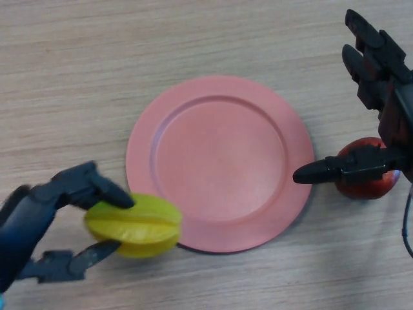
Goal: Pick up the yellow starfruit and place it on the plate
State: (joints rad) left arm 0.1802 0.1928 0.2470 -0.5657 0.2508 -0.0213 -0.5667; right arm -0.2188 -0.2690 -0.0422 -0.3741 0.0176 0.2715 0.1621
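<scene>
The desk (97, 77) fills the whole view: a pale wood-grain surface with fine streaks running from side to side. Its edges and corners lie outside the view. Light falls evenly across it, leaving only soft, short shadows.

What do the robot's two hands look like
Both are black and jointed. The left hand has thick, rounded fingers with a slightly bluish sheen. The right hand is blockier, its segmented fingers showing dark reddish patches, with a slim, tapered thumb.
</scene>
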